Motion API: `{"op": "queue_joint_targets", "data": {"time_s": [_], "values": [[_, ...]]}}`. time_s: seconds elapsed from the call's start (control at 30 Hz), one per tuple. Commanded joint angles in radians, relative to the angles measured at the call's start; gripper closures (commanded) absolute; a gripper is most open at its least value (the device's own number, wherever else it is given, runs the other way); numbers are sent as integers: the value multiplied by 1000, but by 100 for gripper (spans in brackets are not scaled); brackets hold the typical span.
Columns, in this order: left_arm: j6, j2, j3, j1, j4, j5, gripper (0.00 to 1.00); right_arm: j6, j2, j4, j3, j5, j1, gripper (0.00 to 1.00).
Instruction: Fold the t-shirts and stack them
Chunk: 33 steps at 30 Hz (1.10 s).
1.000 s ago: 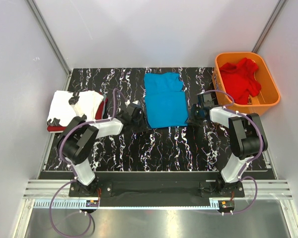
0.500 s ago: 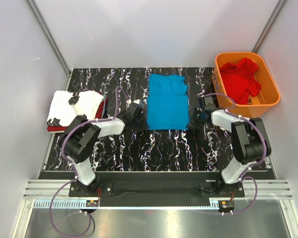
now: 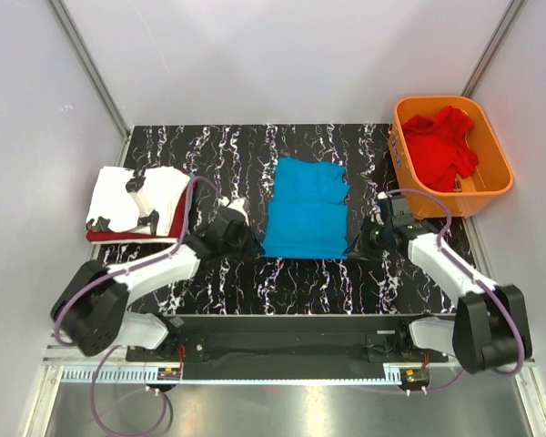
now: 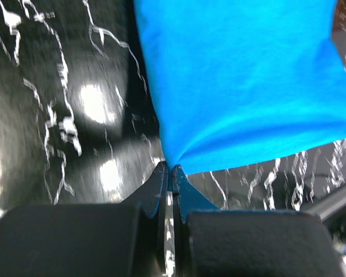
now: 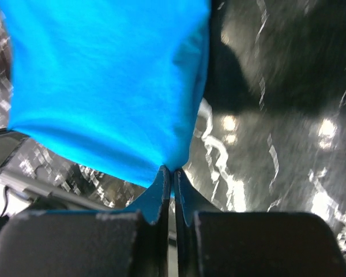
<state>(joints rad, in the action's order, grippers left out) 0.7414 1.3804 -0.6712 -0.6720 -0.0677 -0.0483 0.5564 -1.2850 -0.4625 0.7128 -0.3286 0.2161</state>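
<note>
Left hand (image 4: pixel 172 173) and right hand (image 5: pixel 173 172) are each clamped on a near corner of the blue t-shirt (image 3: pixel 305 208), which lies on the tabletop (image 3: pixel 209 146) left of the orange basket (image 3: pixel 455 206) — seemingly mid-fold. Next, both corners should travel together toward the far hem. Wrist views blur — layers pinched can't be counted.
</note>
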Motion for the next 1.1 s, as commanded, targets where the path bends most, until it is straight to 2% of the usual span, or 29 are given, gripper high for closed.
{"op": "queue_joint_targets", "data": {"time_s": [0.0, 0.23, 0.4, 0.6, 1.07], "values": [[-13, -137, 35, -11, -95, 51, 100, 22, 139, -112, -9, -13, 0, 100], [-10, -326, 1, -29, -251, 53, 100, 40, 308, -238, 105, -10, 0, 100], [-34, -373, -105, -26, -346, 57, 100, 17, 309, -268, 215, 60, 2, 100], [-91, -259, -274, 5, -422, 51, 100, -10, 198, -197, 301, 97, -1, 100], [-154, 55, -494, 106, -354, -44, 100, -61, -141, -140, 514, 246, -4, 100]]}}
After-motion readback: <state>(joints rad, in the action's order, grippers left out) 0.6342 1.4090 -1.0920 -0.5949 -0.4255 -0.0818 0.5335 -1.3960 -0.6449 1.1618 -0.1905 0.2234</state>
